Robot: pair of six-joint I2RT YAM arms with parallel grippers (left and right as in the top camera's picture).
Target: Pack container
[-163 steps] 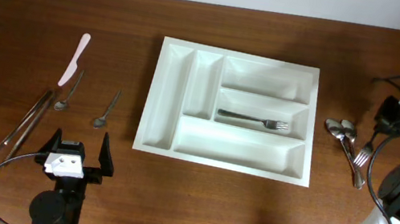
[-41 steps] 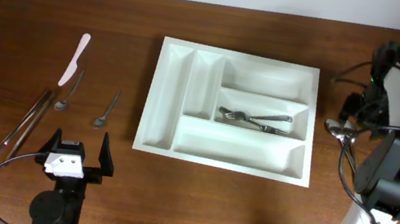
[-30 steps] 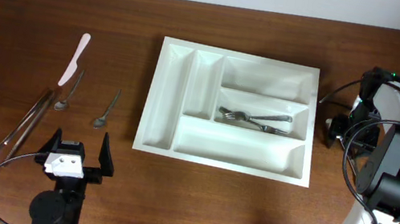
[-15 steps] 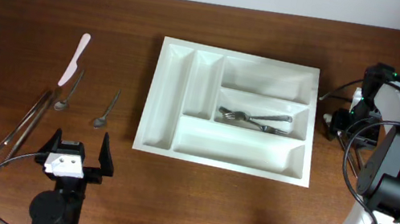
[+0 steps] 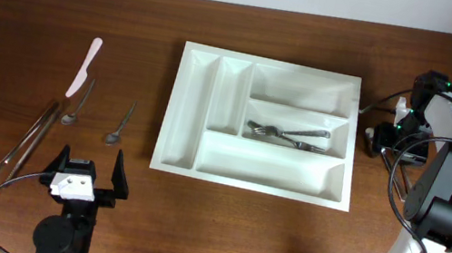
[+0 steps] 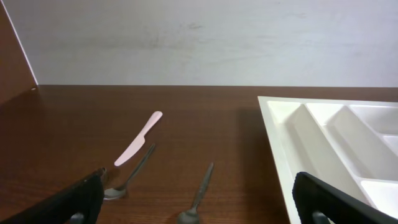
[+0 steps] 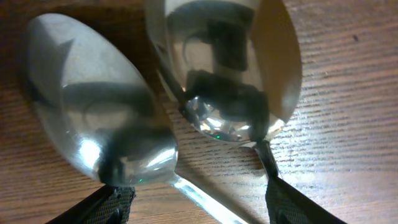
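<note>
Overhead and wrist views of a two-arm packing station, read from the near edge outward.

Nearest, at the left, the left claw (image 5: 92,159) hovers over the brown worktop (image 5: 217,235) with its jaws spread fully apart and nothing between them. Just beyond it to the left lie two long thin metal sticks (image 5: 26,139), side by side and slanted. Farther out lie a small spoon (image 5: 119,124), a larger spoon (image 5: 78,104) and, farthest, a pale pink knife (image 5: 85,66), all separate from one another and well apart from the container.

The container (image 5: 266,163), a white tray, sits flat at mid-worktop. Its two narrow upright compartments are on the left and its three wide ones are stacked on the right. The near wide compartment is bare. The middle one holds two forks (image 5: 289,135) lying lengthwise and overlapping.

Just beside the container's right wall, level with that middle compartment, the right claw (image 5: 384,142) points down at the worktop. Its wrist view shows the jaws partly open, one fingertip (image 7: 112,202) to each side of two spoon bowls, the left spoon (image 7: 93,118) and the right spoon (image 7: 230,68), which rest side by side on the wood. Whether either fingertip touches a spoon cannot be told, and nothing is lifted.
</note>
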